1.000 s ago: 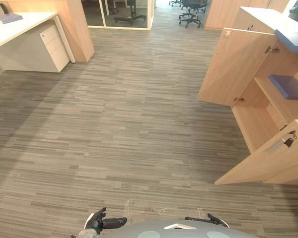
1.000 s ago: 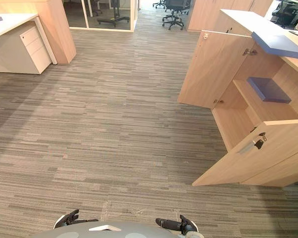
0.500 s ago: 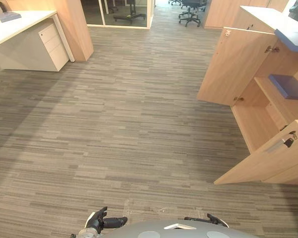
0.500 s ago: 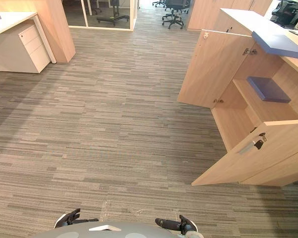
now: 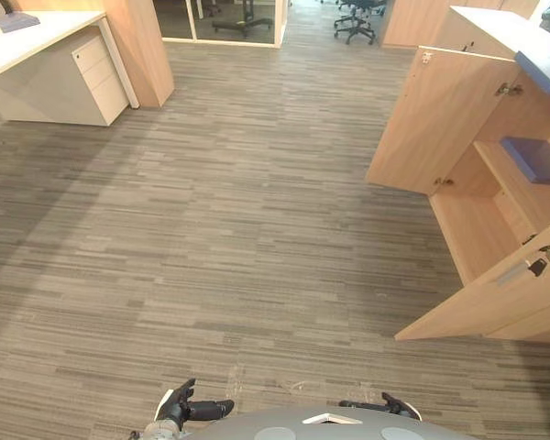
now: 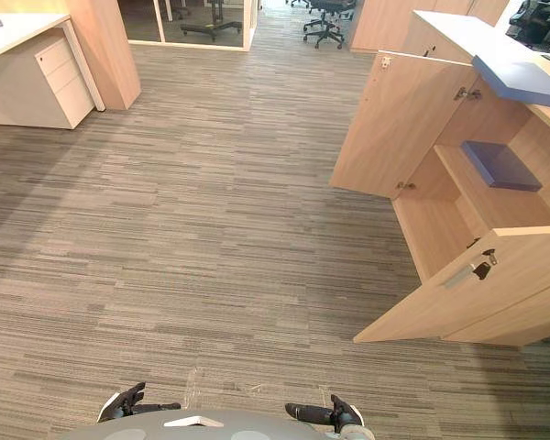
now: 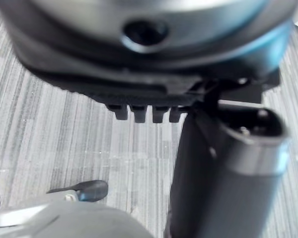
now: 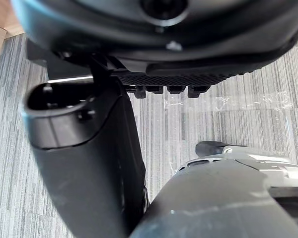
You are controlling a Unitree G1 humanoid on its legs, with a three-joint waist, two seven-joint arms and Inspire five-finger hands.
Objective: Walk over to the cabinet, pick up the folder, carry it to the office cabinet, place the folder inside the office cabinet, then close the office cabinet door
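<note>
Left hand and right hand are hanging loose-fingered and empty while the folder is lying on a shelf inside the office cabinet, so seemingly only its open doors are awaiting closing.

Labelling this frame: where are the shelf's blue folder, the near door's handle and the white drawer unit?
blue folder (image 6: 500,165), right eye view, cover's middle.
door handle (image 6: 458,276), right eye view, bar's middle.
white drawer unit (image 6: 60,78), right eye view, drawer front.

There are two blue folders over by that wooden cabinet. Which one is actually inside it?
The lower blue folder, lying flat on the shelf inside the open cabinet. The upper blue folder rests on the cabinet's top, above the shelf.
</note>
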